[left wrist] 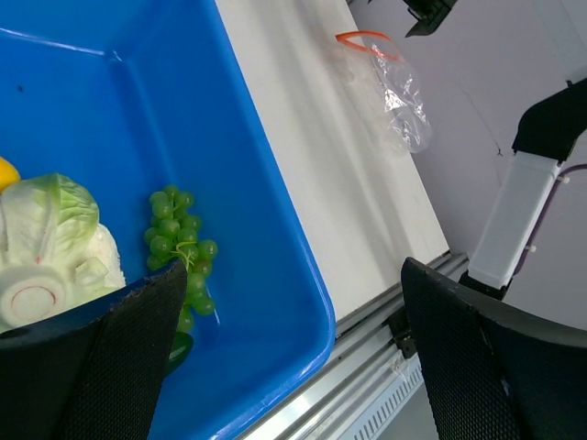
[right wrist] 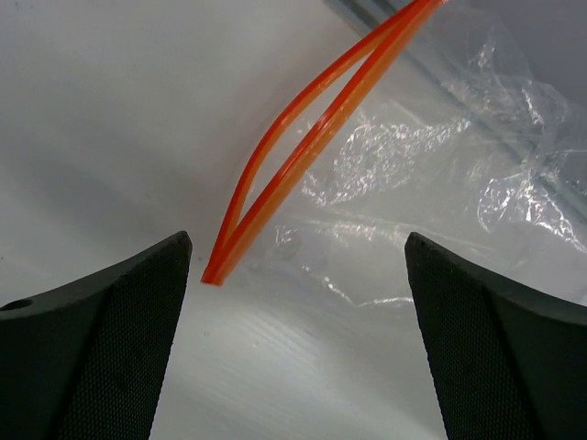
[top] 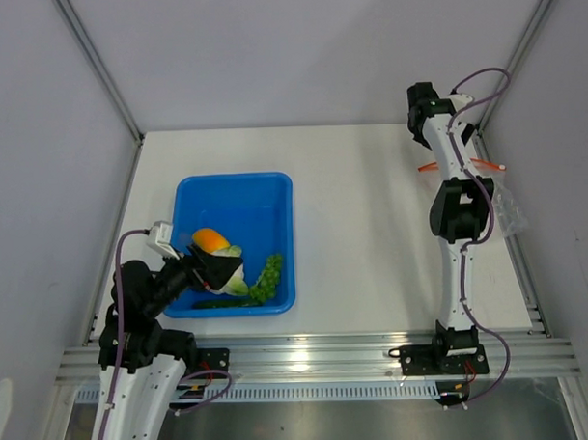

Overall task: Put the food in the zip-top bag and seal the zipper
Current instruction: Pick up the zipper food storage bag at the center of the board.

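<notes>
The food lies in a blue tray (top: 274, 197): an orange-yellow fruit (top: 210, 238), a cabbage head (top: 236, 279), a green grape bunch (top: 268, 277) and a dark cucumber (top: 220, 302). My left gripper (top: 215, 269) hovers open over the cabbage and holds nothing. In the left wrist view (left wrist: 293, 367) I see the cabbage (left wrist: 50, 243), the grapes (left wrist: 179, 247) and a bit of the fruit (left wrist: 7, 171). The clear zip-top bag (top: 509, 211) lies at the right table edge. My right gripper (top: 458, 203) is open above its orange-red zipper (right wrist: 293, 156), which is parted in the middle; the bag (right wrist: 440, 183) looks empty.
A metal rail (top: 308, 355) runs along the near edge. Grey walls close in the left, back and right sides. The bag lies close to the right edge rail (top: 528, 279). The tray's near right corner (left wrist: 321, 321) is close to the front rail.
</notes>
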Available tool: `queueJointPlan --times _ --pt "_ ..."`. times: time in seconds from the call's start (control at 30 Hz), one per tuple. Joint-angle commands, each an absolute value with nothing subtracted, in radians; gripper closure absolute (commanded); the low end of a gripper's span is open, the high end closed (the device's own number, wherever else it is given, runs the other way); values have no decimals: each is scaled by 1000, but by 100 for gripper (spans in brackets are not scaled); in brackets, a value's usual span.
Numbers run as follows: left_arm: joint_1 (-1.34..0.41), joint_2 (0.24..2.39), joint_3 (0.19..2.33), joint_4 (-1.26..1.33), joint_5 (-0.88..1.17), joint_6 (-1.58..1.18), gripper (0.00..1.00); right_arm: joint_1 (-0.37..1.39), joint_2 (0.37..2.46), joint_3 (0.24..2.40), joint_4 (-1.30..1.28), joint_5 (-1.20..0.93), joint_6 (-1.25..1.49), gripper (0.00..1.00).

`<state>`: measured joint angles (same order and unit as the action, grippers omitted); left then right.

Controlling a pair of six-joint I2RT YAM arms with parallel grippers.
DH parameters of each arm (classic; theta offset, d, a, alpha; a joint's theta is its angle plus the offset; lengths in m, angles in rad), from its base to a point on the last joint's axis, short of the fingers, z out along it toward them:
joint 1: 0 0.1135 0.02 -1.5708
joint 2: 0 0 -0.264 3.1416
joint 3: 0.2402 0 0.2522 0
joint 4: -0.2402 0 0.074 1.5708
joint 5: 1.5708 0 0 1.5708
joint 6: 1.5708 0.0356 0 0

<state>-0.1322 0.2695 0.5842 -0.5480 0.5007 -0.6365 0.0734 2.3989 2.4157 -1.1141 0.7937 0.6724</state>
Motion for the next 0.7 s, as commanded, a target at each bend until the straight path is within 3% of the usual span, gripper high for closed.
queueJointPlan --times 0.0,0.53,0.63,0.67 --pt "-126 265 572 -491 568 -647 1 64 2427 2431 -1023 891 612 1" --pt "-126 255 592 -526 575 -600 0 18 2487 2307 -1019 907 624 1" --pt "-126 256 597 -535 581 -595 0 9 2485 2293 -1040 888 629 5" --pt "-126 253 601 -538 583 -594 1 9 2479 2284 -1039 884 632 15"
